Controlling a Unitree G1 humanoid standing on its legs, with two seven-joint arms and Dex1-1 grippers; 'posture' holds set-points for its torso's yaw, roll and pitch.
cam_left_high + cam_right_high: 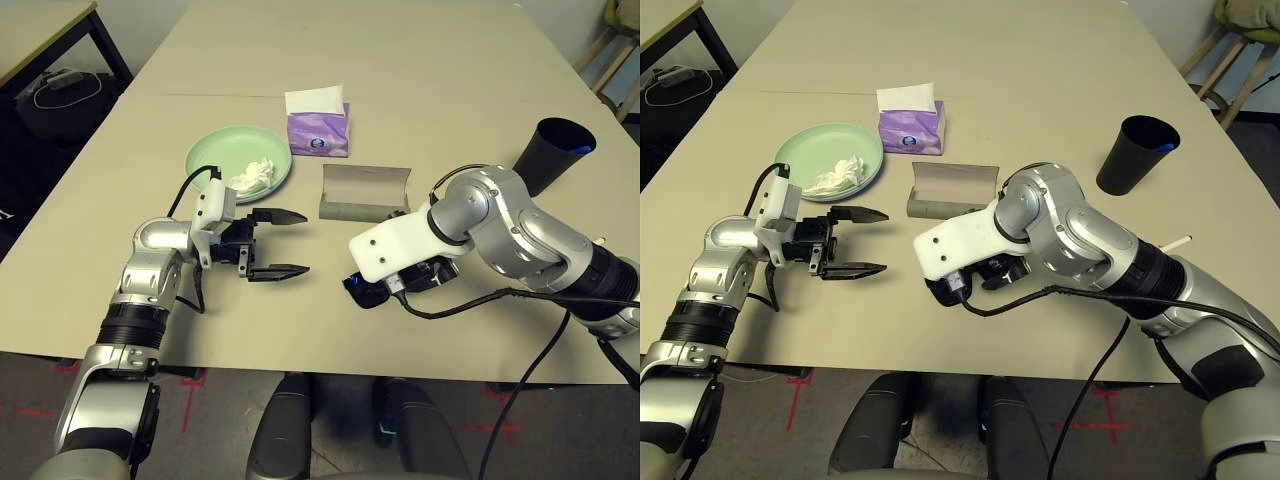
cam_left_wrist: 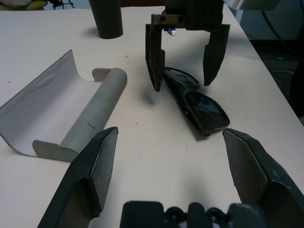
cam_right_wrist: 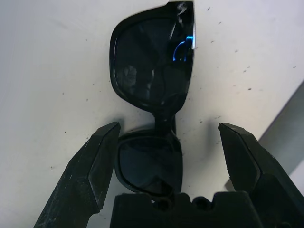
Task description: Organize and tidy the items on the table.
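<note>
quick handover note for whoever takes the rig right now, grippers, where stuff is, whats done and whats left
Right gripper: open, pointing down over the black sunglasses, one finger on each side of the frame, not gripping yet.
Left gripper: open, empty, hovering level over the table, facing the sunglasses.
Grey glasses case: lying open, just beyond the sunglasses.
Mint green plate holds the crumpled white tissue; purple tissue box is beside it.
Black cup stands upright at the far right; white pen lies behind the right forearm.
Done: nothing put away that I can confirm.
Left: probably grasp the sunglasses, put them in the case, then tidy the rest.
</note>
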